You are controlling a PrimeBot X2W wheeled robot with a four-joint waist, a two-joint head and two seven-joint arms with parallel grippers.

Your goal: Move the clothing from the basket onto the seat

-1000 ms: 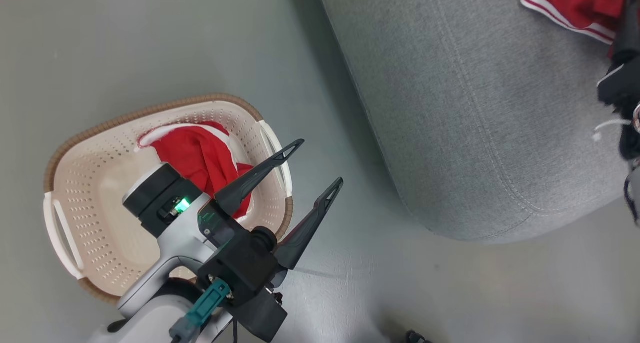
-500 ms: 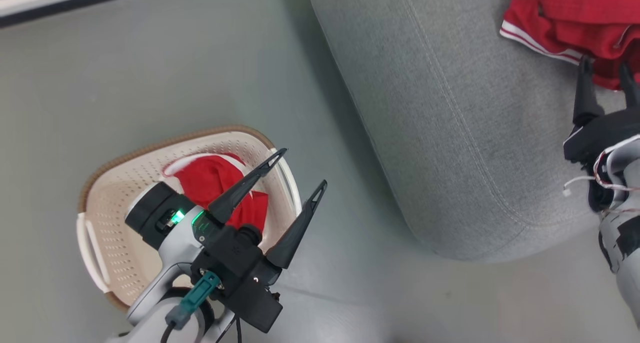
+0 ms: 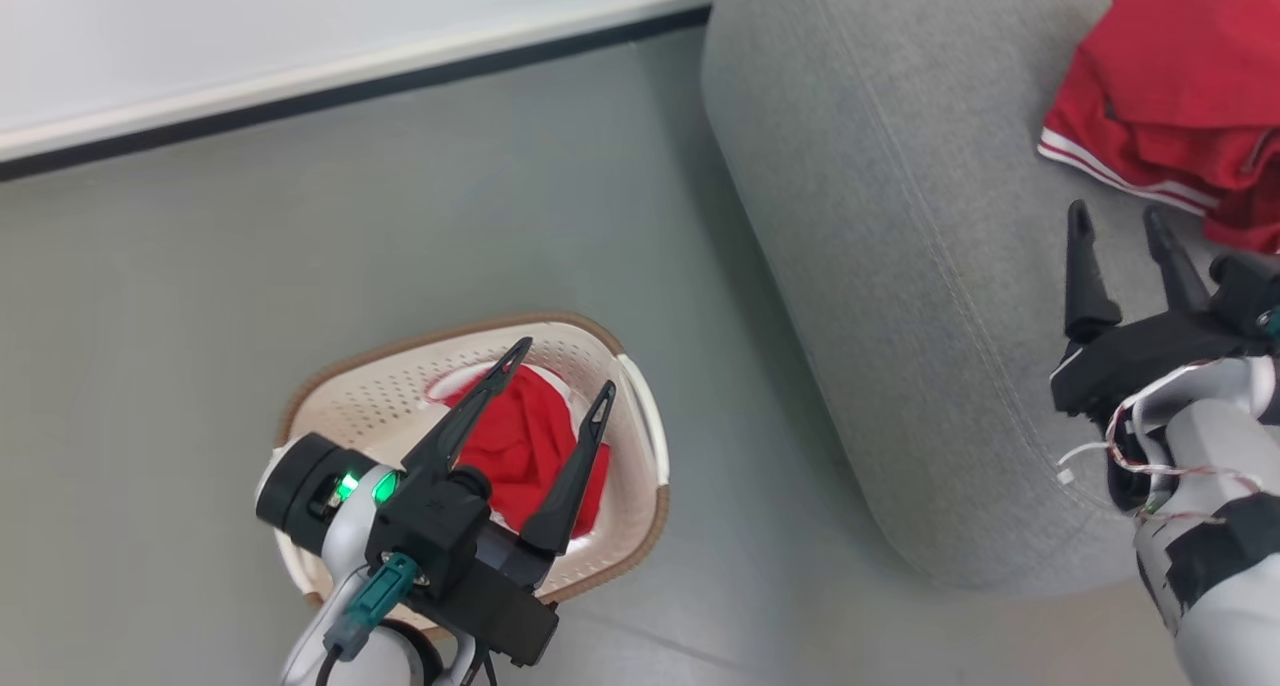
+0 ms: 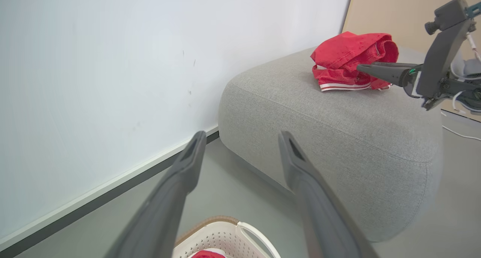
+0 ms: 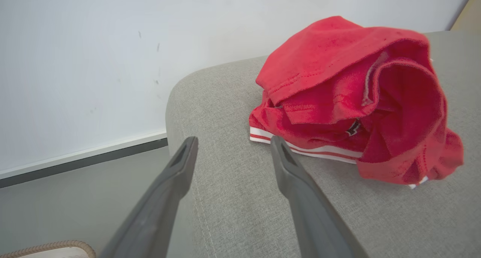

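The cream basket [image 3: 620, 526] with its brown rim stands on the floor at the lower left. Red clothing [image 3: 525, 446] lies bunched inside it. My left gripper [image 3: 563, 368] hangs open above that clothing, with nothing between its fingers. A second piece of red clothing [image 3: 1170, 96] with white stripes lies crumpled on the grey seat [image 3: 900, 216], also visible from the right wrist [image 5: 357, 100]. My right gripper [image 3: 1115, 212] stands open over the seat, just short of that piece and not touching it. In the left wrist view the basket [image 4: 233, 235] is at the bottom edge.
A white wall with a dark baseboard [image 3: 350, 81] runs along the far side of the grey floor [image 3: 200, 296]. The seat's rounded corner [image 3: 960, 556] lies between basket and right arm. Open floor separates basket and seat.
The head camera has shifted, bringing the wall into view. My right gripper has drawn back from the clothing on the seat. My left gripper's fingers now point over the basket's clothing instead of past its rim.
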